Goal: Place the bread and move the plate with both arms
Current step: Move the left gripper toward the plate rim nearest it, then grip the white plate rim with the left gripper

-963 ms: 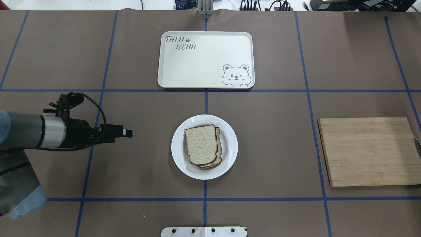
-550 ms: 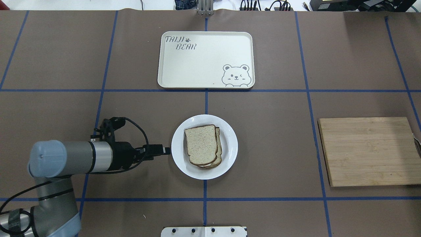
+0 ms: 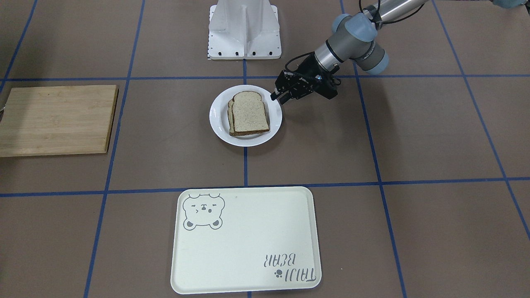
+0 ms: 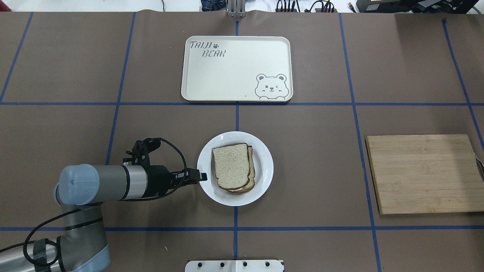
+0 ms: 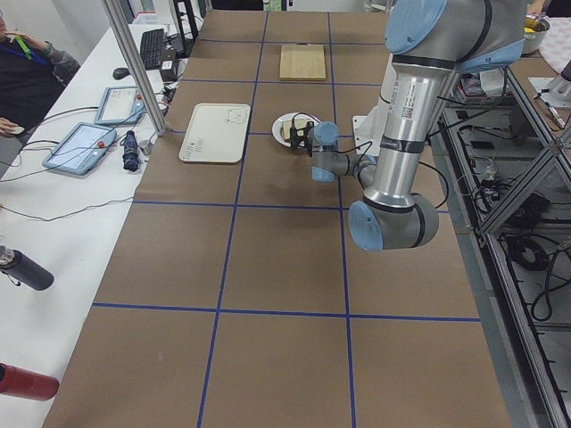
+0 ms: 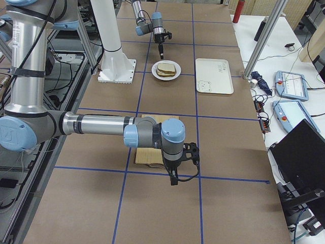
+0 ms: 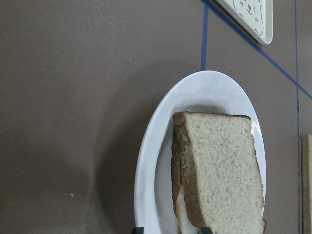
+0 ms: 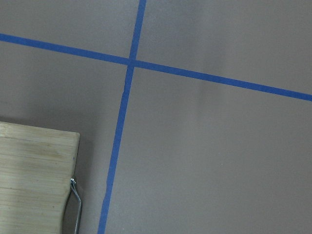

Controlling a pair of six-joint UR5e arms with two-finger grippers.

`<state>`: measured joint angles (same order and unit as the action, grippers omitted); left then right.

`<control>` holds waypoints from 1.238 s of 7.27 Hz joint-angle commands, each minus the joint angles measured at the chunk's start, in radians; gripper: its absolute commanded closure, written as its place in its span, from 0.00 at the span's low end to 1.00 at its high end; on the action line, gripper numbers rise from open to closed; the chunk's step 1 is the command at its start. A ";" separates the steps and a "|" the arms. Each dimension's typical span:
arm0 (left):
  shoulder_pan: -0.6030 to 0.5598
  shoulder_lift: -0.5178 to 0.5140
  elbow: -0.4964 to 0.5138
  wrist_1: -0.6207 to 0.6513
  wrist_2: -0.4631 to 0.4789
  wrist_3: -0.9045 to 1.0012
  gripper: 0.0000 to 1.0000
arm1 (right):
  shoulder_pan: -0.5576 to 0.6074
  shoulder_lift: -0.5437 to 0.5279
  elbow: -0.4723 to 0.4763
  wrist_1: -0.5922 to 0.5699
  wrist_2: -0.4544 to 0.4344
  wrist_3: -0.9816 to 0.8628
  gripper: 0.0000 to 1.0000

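Note:
The white plate [image 4: 264,170] sits mid-table, and shows in the front view [image 3: 217,120] and the left wrist view [image 7: 151,161]. The bread [image 4: 231,165] lies on it, stacked on a second slice, with a thin white layer showing between them at the near edge. It also shows in the front view [image 3: 249,114] and the left wrist view [image 7: 224,165]. My left gripper [image 4: 202,176] is open and empty at the plate's left rim, also seen in the front view [image 3: 278,97]. My right gripper [image 6: 175,179] shows only in the exterior right view, beside the cutting board; I cannot tell whether it is open or shut.
The cream bear tray [image 4: 227,75] lies beyond the plate, toward the far edge. A wooden cutting board [image 4: 423,173] with a metal hanging loop [image 8: 75,204] lies to the right. The white stand base [image 3: 244,29] is at the robot's side.
My left arm has swung in from the far left toward the plate, and its gripper now reaches the plate's left rim. The plate and bread have not moved.

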<state>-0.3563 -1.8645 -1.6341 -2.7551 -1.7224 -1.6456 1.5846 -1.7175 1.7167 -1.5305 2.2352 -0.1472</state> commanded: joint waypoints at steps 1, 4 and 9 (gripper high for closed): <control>0.000 -0.001 0.011 -0.014 0.000 -0.008 0.53 | 0.000 -0.002 0.000 0.003 0.000 0.000 0.00; 0.000 -0.010 0.034 -0.014 0.004 -0.032 0.56 | 0.000 -0.002 -0.002 0.004 -0.002 -0.002 0.00; 0.002 -0.059 0.117 -0.074 0.006 -0.099 0.71 | 0.000 -0.004 -0.003 0.004 -0.003 -0.002 0.00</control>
<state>-0.3555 -1.9225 -1.5361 -2.8210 -1.7165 -1.7395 1.5846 -1.7206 1.7146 -1.5263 2.2318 -0.1488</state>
